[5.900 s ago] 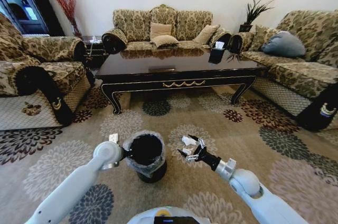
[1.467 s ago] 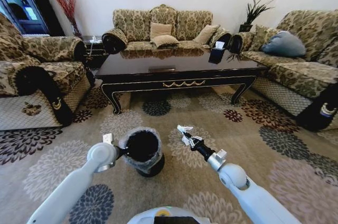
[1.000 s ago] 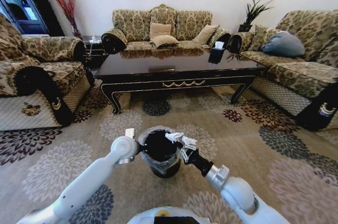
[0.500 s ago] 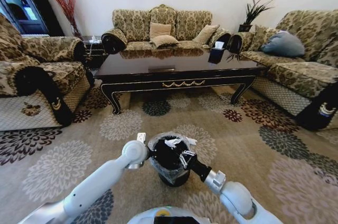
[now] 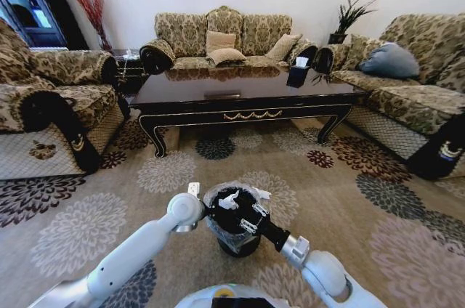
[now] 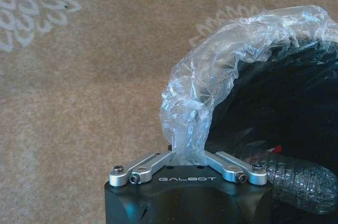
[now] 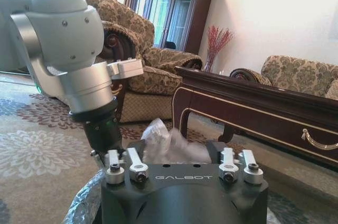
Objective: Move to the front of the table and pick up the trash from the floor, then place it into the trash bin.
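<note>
Two grippers meet at one bin, low in the centre of the head view.

Trash bin [image 5: 234, 239]: round, black, standing on the patterned carpet [image 5: 341, 199] in front of the table. Its crinkled translucent liner [image 6: 211, 81] is folded over the rim.

Left gripper [image 5: 205, 211]: at the bin's left rim, pinched narrow on the liner; in the left wrist view a bunched tuft of plastic rises from between its closed fingers [image 6: 150, 161].

Right gripper [image 5: 247, 219]: above the bin's mouth, reaching in from the lower right of the head view. Its jaws are spread wide and grip nothing in the head view.

Trash, paper: one crumpled white scrap [image 5: 229, 201] lies at the bin's opening, just beyond the right gripper's tips; in the right wrist view a crumpled white wad [image 7: 165, 142] stands just ahead of the spread fingers. Whether it touches them cannot be told.

Trash, bottle [image 6: 296, 182]: clear ribbed plastic, lying inside the bin, a sliver of red at one end.

Table [image 5: 247, 97]: long, dark, glossy, gold scroll on its apron, across the upper middle of the head view, well apart from the bin.
</note>
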Controlling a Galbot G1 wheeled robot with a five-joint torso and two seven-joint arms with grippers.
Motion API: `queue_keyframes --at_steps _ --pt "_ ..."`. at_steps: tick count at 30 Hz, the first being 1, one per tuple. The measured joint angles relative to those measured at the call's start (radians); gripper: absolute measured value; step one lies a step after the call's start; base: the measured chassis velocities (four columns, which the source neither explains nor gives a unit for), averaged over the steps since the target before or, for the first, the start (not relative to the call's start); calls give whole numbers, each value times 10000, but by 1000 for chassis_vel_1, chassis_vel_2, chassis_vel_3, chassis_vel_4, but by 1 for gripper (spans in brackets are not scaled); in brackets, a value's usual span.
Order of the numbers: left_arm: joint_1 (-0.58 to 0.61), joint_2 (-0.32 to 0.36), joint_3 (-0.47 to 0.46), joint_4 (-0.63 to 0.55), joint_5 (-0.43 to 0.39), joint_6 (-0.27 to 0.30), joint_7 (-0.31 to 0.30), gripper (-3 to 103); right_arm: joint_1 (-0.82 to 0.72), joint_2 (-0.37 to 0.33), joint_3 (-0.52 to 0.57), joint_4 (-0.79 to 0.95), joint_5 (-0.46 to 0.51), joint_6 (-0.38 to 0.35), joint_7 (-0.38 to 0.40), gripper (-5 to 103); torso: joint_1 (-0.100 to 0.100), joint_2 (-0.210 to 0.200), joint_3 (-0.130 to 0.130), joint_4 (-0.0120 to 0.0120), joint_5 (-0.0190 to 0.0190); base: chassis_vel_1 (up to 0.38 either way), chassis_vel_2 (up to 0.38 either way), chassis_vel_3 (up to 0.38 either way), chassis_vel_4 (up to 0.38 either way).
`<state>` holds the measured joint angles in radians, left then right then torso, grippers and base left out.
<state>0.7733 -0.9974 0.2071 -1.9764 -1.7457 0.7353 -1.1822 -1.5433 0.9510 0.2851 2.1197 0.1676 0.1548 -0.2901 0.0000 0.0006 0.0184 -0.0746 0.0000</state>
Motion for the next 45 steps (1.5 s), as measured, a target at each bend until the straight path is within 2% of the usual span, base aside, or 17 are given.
queue_keyframes --at_steps 2,3,6,7,8,9,12,14,15,19,20,24,36,45 --pt "58 5 -72 -1 24 1 21 0 -4 1 15 21 12 -1 0 65 0 0 0 1 0 0 0 0 0" --pt "155 2 -196 -7 42 0 46 0 -16 2 39 51 42 -4 1 76 0 0 0 1 0 0 0 0 0" --pt "319 -2 -422 -31 60 0 85 0 -40 25 85 105 138 -7 76 76 0 0 0 0 -1 0 0 0 0" --pt "408 8 -541 -47 74 0 115 0 -41 47 105 132 231 -6 157 86 0 0 0 -1 -1 0 0 0 0" --pt "505 29 -680 -61 81 0 150 0 -31 75 135 165 383 -7 275 86 0 0 0 -2 -1 0 0 0 0" --pt "679 92 -937 -84 100 1 210 0 18 104 218 176 516 22 373 96 0 0 0 -3 -1 0 0 0 0" --pt "941 211 -1394 -122 148 1 316 0 164 137 383 126 446 188 499 96 0 0 0 -1 -2 0 0 0 0" --pt "1266 454 -2074 -174 150 1 496 0 491 161 567 -257 464 375 885 100 0 0 0 1 -3 0 0 0 0" --pt "1266 454 -2074 -174 150 1 496 0 491 161 567 -257 464 375 885 100 0 0 0 1 -3 0 0 0 0" --pt "1680 1122 -2999 -190 87 1 752 0 1215 172 845 -1389 1158 205 1631 100 0 1 0 2 -1 0 0 0 0" --pt "1680 1122 -2999 -190 87 1 752 0 1215 172 845 -1389 1158 205 1631 100 0 1 0 2 -1 0 0 0 0" --pt "2101 1298 -3591 -114 124 1 916 0 1734 305 750 -2442 2270 -227 2137 100 0 1 1 0 -2 0 0 0 0" --pt "3126 1603 -5418 145 254 5 1484 0 2506 1072 425 -5488 1981 -138 2316 100 0 3 0 0 -1 -38 39 44 -47" --pt "3845 1577 -6142 105 389 1 1656 0 3499 1641 7 -7435 1723 112 2141 100 2 2 4 0 -1 -122 117 122 -116"
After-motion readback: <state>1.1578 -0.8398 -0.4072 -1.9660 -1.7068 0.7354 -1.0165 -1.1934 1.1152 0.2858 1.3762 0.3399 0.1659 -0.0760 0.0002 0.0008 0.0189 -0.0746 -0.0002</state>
